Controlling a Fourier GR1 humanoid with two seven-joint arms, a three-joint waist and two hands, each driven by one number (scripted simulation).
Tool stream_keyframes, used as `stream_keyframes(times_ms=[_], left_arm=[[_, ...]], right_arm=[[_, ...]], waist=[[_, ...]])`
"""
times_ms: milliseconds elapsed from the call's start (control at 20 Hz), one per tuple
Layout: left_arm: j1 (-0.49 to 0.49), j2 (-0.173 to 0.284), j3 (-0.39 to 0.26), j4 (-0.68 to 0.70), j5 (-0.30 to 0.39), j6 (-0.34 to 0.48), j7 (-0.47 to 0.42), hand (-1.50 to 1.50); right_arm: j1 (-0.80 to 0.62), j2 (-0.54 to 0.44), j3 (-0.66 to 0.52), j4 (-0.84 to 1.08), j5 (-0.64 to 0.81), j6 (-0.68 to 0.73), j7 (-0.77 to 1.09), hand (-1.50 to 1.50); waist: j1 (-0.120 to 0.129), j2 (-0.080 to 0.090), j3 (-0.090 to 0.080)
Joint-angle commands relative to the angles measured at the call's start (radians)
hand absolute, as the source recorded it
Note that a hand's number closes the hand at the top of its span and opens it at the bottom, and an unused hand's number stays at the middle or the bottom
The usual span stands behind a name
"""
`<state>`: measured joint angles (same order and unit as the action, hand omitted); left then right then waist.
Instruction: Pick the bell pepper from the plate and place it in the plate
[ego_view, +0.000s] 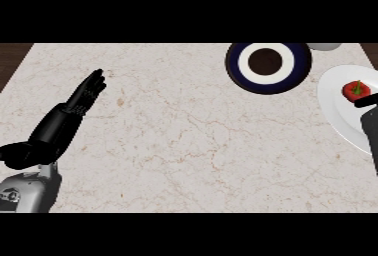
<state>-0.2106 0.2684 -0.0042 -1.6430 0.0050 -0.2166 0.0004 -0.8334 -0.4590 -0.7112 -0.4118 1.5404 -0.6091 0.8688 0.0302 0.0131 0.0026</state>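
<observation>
Nearest my viewpoint, the left forearm (28, 189) enters from the lower left edge, grey at the base and black above. Beneath everything lies the marble counter (184, 130), pale with thin brown veins, the largest surface I see; dark wood shows at its far corners. At the right edge sits the white plate (338, 112), cut off by the frame. Farther back stands the dark blue plate (268, 67), ringed white with a brown centre, just beside the white plate and apart from it. My left hand (81, 100) rests over the counter's left part, fingers straight and together, pointing away from me, holding nothing. My right hand (369, 122) shows only as a black shape over the white plate at the right edge, one finger (365, 102) extended just beside the pepper; whether its fingers are spread or curled I cannot tell. Smallest is the bell pepper (354, 90), red with a green stem, lying on the white plate's far part.
</observation>
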Motion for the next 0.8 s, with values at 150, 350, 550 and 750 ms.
stream_keyframes(times_ms=[150,350,550,750], left_arm=[[-0.001,-0.027,-0.011,0.012,-0.021,0.014,-0.007,0.00],[0.033,-0.004,-0.003,-0.060,-0.010,-0.001,0.031,0.00],[0.062,-0.007,0.003,-0.045,-0.016,0.005,0.013,0.00],[0.022,-0.004,0.025,-0.017,-0.012,0.010,0.029,0.00]], right_arm=[[-0.010,0.024,0.018,-0.008,-0.039,-0.225,-0.122,-1.50],[-0.006,0.063,-0.044,-0.065,-0.194,-0.338,-0.287,-1.50],[-0.065,0.124,-0.102,-0.189,-0.398,-0.350,-0.413,-1.50],[-0.021,0.197,-0.115,-0.363,-0.626,-0.322,-0.591,-1.50]], waist=[[-0.004,-0.003,-0.001],[-0.006,-0.009,0.000],[-0.025,-0.020,0.000],[-0.058,-0.026,0.000]])
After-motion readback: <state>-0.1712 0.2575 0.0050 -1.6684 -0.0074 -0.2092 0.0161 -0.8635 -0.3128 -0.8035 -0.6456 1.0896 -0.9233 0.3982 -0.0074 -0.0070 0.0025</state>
